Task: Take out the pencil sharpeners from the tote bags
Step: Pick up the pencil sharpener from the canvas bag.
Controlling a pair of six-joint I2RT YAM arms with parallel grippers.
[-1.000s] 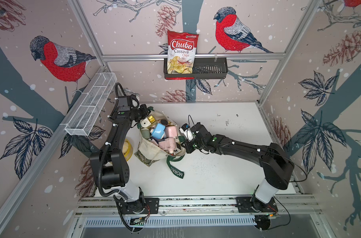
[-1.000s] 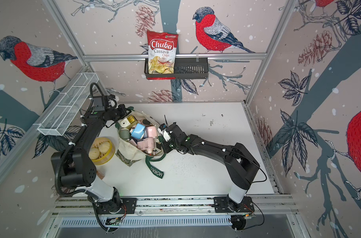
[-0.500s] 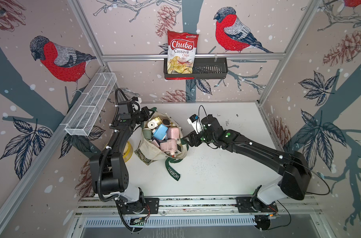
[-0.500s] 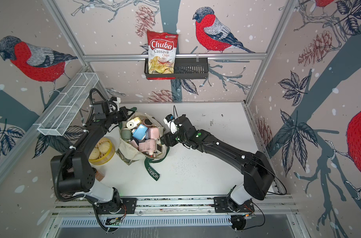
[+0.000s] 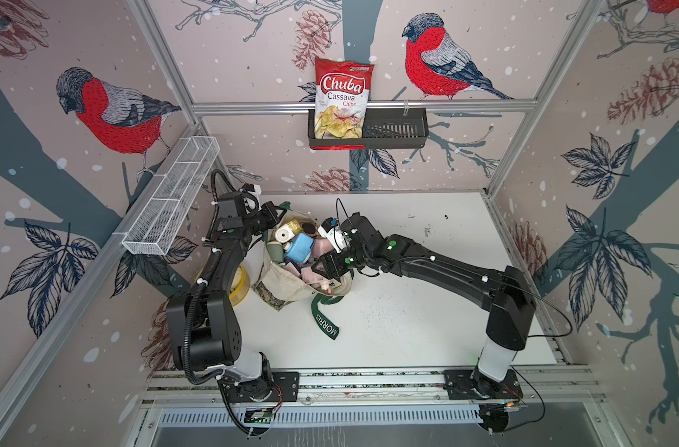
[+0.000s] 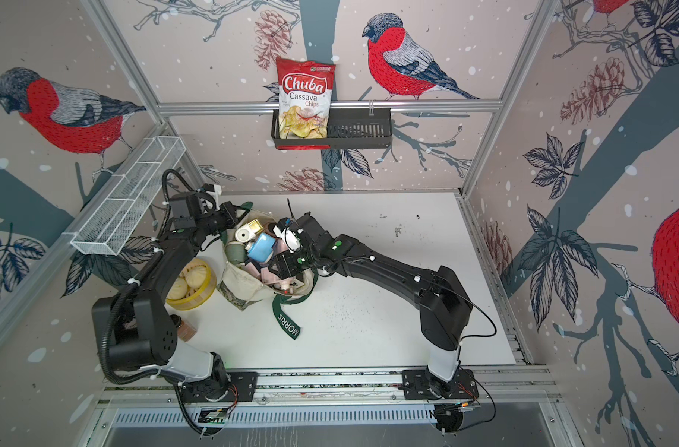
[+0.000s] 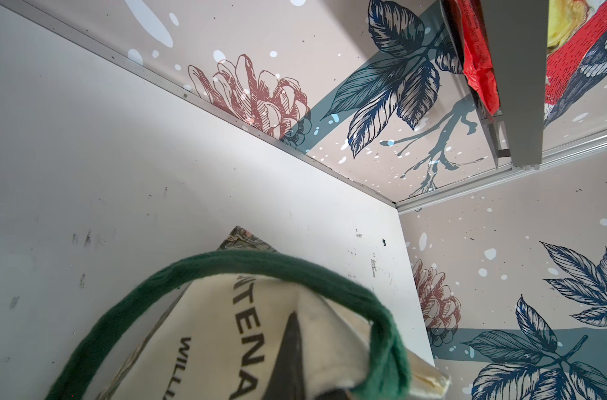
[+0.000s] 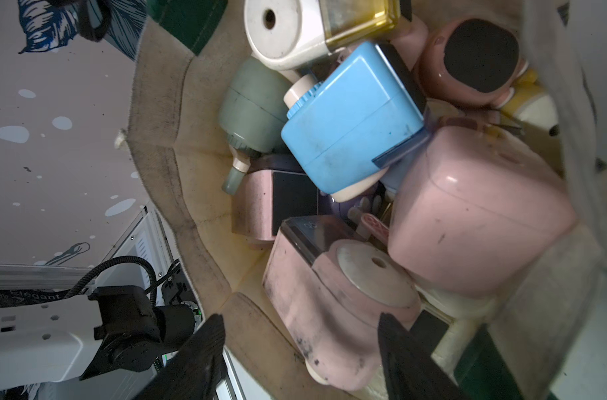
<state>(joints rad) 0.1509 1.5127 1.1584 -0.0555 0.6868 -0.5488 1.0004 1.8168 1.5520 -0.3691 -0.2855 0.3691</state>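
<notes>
Pencil sharpeners (image 5: 297,247): heaped in the tote bag (image 5: 282,282), which stands mouth-up on the counter (image 5: 407,309), left of centre.

Change: half a second ago the right tool (image 8: 298,322) stood just off the bag's right rim. It is now over the mouth, low above the right side of the heap. The left tool (image 5: 274,216) is where it was, at the far left rim. The loose green handle (image 5: 326,329) (lettered MORRIS) lies on the counter in front of the bag, much as before.

Right tool: jaws wide apart, nothing gripped. The wrist view shows a pink sharpener (image 8: 329,304) between the fingers. One finger (image 8: 198,353) hangs clear of it over the bag's rim. Contact on the other side: cannot tell.

Left tool: closed, pinching the cream canvas beside the other green handle (image 7: 226,270).

Heap, top layer:
- blue sharpener (image 8: 350,117), tilted, uppermost
- cream sharpener (image 8: 288,31) with an amber drawer
- grey-green sharpener (image 8: 253,107)
- round pink sharpener (image 8: 468,62) with a black face

The plastic is scuffed with dark smudges (worst on the pink ones).
</notes>
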